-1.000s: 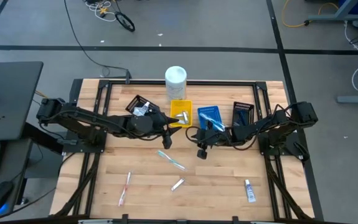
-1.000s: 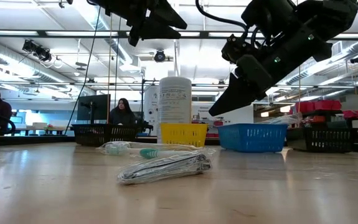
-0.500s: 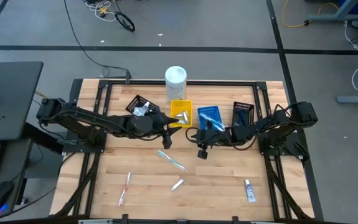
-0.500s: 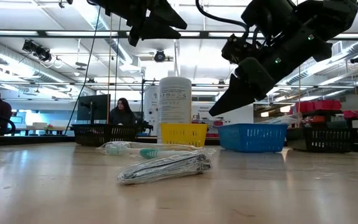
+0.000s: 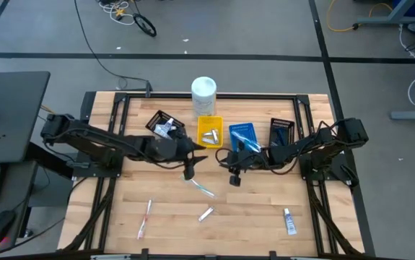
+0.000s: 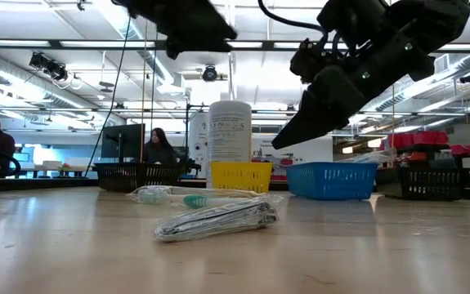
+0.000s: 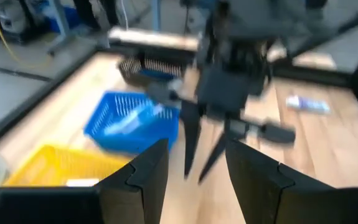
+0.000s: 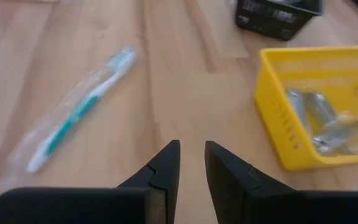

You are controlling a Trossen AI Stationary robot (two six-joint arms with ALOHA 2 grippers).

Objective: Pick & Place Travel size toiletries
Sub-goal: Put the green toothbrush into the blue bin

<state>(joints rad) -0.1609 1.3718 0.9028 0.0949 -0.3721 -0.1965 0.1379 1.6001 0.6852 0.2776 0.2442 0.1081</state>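
A teal toothbrush in a clear wrapper [image 5: 200, 187] [image 8: 79, 112] lies flat mid-table. Nearer the near edge lie a pink toothbrush [image 5: 145, 217], a silvery sachet [image 5: 206, 214] [image 6: 218, 220] and a white tube [image 5: 289, 221]. My left gripper [image 5: 189, 170] [image 7: 194, 168] hangs open above the table, just over the teal toothbrush's far end. My right gripper [image 5: 234, 174] [image 8: 192, 163] hovers open to the right of that toothbrush, in front of the blue tray [image 5: 243, 137]. Neither touches anything. In the left wrist view the right gripper [image 7: 200, 155] shows ahead.
Along the far side stand a tall white container [image 5: 203, 89], a yellow tray [image 5: 209, 131] holding silvery sachets [image 8: 319, 121], the blue tray with light-blue items, and two black trays [image 5: 162, 124] [image 5: 281, 132]. People sit in the room behind [image 6: 159, 147].
My left gripper has moved toward the table's near edge and slightly left, away from the yellow tray toward the teal toothbrush; it shows blurred in motion. The items on the table have stayed put.
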